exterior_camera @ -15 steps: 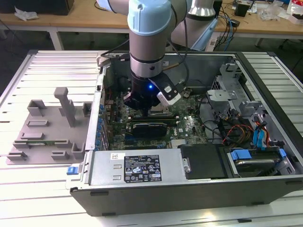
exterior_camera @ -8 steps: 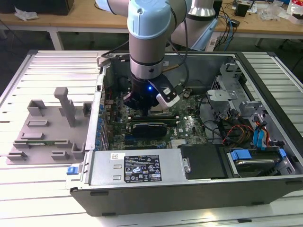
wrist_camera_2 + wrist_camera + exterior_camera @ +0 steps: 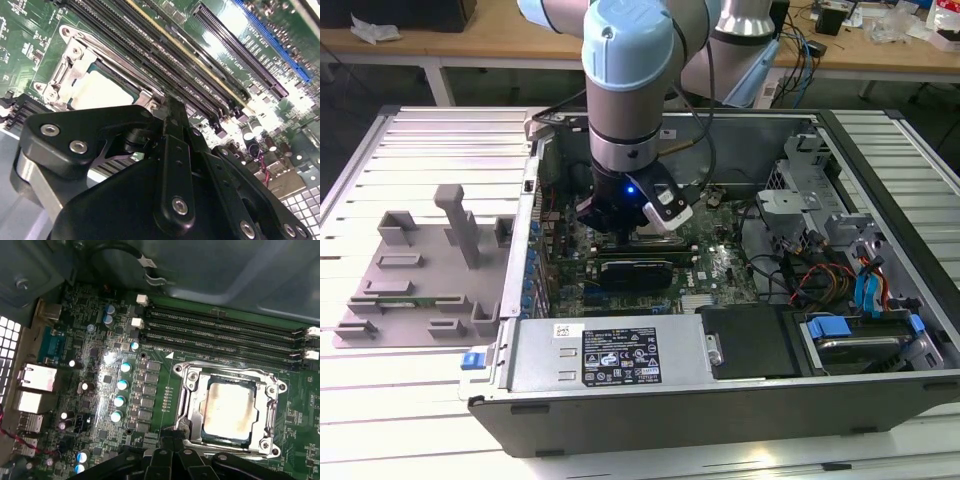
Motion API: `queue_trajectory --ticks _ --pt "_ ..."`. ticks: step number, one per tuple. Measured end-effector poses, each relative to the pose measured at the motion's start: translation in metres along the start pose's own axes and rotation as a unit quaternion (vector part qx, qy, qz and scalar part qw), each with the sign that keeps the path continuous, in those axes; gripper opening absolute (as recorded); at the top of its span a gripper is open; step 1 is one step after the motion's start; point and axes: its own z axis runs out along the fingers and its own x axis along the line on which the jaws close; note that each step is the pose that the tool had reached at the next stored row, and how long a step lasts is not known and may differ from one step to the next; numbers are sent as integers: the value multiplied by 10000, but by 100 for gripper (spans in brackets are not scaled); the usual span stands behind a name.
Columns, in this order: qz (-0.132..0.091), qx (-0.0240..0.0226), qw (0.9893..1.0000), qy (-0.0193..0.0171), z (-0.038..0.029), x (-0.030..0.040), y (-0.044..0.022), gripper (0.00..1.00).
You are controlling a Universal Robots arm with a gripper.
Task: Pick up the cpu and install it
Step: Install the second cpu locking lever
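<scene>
Your arm [image 3: 628, 75] stands vertical, wrist pointing straight down. Your hand [image 3: 620, 222] hangs low beneath it; its black linkage [image 3: 170, 190] shows in both wrist views.

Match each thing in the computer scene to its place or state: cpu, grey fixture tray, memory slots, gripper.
1 cpu
2 grey fixture tray
3 memory slots
4 gripper

A outside the case, at the exterior view's left
B hanging over the motherboard inside the case
C lying in the metal socket frame
D long dark parallel rows beside the socket

Pairs: 1-C, 2-A, 3-D, 4-B

silver cpu [image 3: 229, 411], flat in motherboard socket [image 3: 187, 405]
</scene>
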Motion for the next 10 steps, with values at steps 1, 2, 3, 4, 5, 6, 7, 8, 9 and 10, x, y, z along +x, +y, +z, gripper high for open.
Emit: queue_trajectory --ticks 1,2,3,4,5,6,7,8,9,10 --pt "9 -16 10000 -5 3 3 0 11" --pt "33 -50 10000 -15 12 14 2 11" --pt "60 -72 10000 -24 31 35 3 11" --pt "68 -80 9999 -25 36 48 3 11" --pt "75 -96 9999 -29 40 62 5 11" --pt "79 -109 9999 -34 46 73 7 11" --pt "81 -113 9999 -35 56 79 6 11" --pt "81 -115 9999 -36 62 81 6 11" --pt "82 -115 9999 -36 62 81 6 11" --pt "83 -115 9999 -36 56 81 7 11"
